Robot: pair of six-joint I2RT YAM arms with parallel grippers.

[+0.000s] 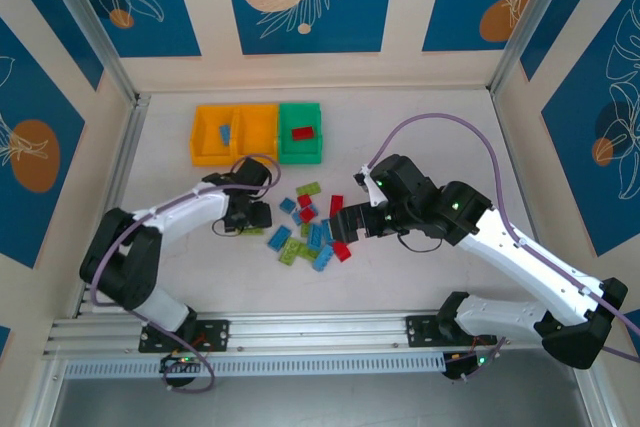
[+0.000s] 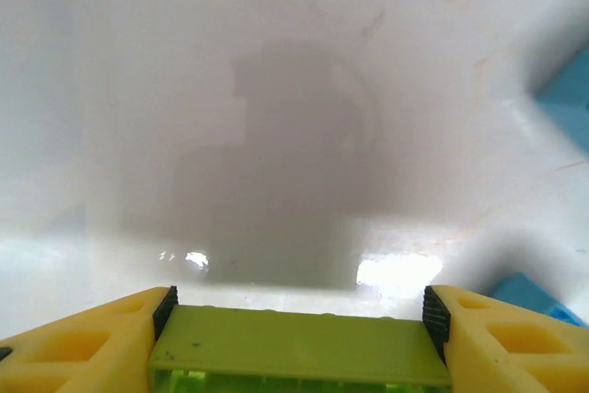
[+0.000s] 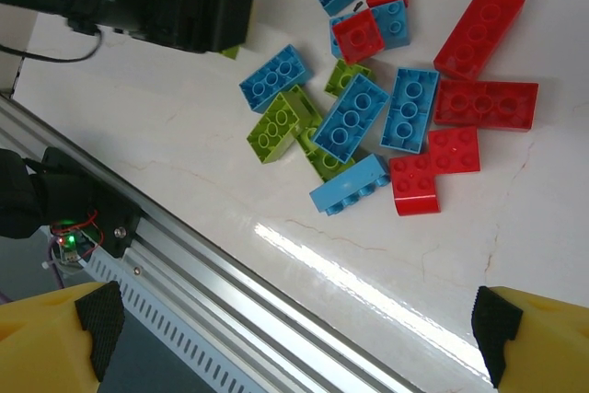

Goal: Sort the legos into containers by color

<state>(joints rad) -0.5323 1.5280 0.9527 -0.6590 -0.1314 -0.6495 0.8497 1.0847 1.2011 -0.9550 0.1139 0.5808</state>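
White table (image 1: pixel 230 277), two arms at the brick pile.
Left claw (image 2: pixel 294 319) closed end to end on a lime brick (image 2: pixel 294 349); right claw (image 3: pixel 294 329) wide open, empty, above loose bricks (image 1: pixel 308 229). Beyond, bins (image 1: pixel 235 159) hold a blue brick (image 1: pixel 225 133) and a red brick (image 1: pixel 302 133).

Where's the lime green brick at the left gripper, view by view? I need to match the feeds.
Top external: lime green brick peeks from under the left gripper, left of the pile.
Left wrist: bottom centre, between the yellow fingers.
Right wrist: a sliver at upper left, under the black gripper body.
Shared landmark: the left gripper.
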